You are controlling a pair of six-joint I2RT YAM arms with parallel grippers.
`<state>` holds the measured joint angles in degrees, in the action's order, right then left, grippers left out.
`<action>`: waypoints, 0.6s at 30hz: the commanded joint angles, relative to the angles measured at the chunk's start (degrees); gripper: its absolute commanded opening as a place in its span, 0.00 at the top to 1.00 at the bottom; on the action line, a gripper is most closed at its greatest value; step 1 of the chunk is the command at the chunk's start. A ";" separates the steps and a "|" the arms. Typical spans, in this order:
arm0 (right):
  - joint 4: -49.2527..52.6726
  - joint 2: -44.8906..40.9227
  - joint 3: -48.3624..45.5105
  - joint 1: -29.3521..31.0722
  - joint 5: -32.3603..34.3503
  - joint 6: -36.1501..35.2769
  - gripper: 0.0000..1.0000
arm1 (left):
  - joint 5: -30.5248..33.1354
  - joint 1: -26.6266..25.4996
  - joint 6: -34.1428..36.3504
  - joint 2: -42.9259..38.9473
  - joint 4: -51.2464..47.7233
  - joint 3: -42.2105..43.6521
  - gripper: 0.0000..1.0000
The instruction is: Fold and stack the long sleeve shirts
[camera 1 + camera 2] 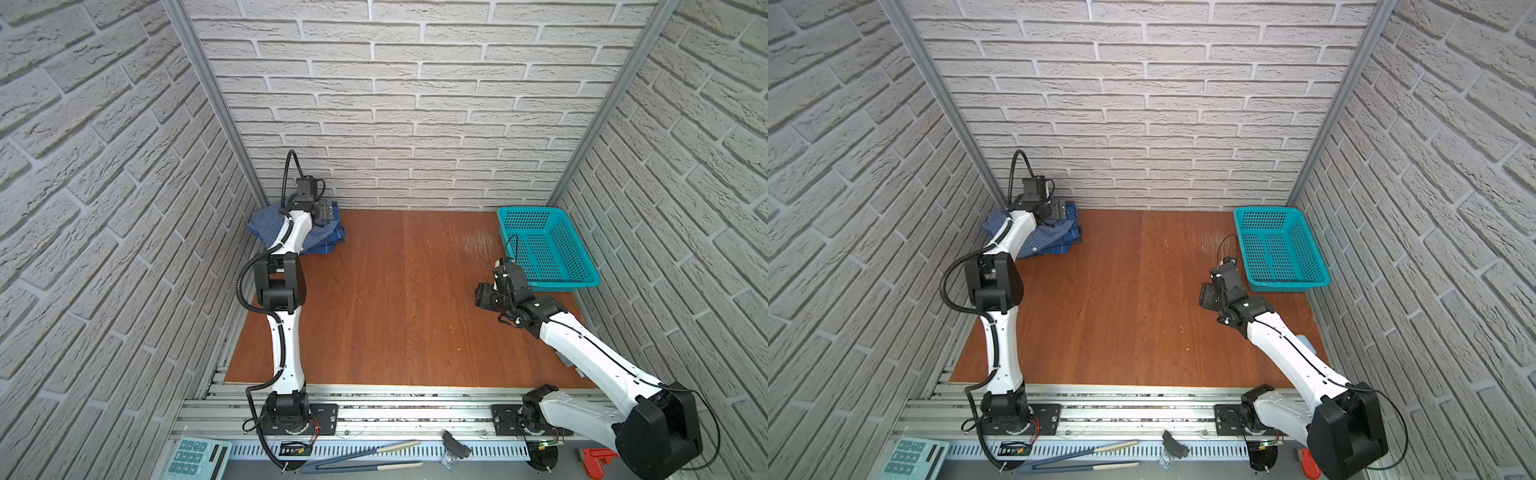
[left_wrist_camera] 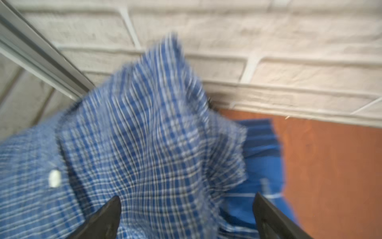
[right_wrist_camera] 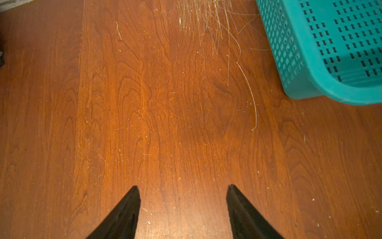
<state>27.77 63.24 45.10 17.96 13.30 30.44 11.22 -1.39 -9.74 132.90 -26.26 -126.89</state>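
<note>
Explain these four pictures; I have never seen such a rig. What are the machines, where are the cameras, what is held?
Two white-and-black robot arms stand at the near edge of a reddish wooden table. Two pictures look down from overhead; the other two come from a camera on each wrist, looking past its black jaws. In the far left corner a light blue fine-check cloth shirt lies on a darker royal-blue plaid shirt. The left gripper hangs over them, jaws wide apart, apparently gripping nothing. The right gripper is open above bare wood, beside an empty teal perforated plastic basket.
</note>
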 commanded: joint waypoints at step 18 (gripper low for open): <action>-53.93 -7.61 -29.34 -7.14 16.02 -25.64 0.13 | 15.46 -7.75 -3.05 -87.55 57.65 114.62 0.02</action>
<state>-7.20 55.48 18.94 11.31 28.56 9.76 23.38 -9.21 -15.59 45.19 14.39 -22.39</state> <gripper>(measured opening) 0.866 0.984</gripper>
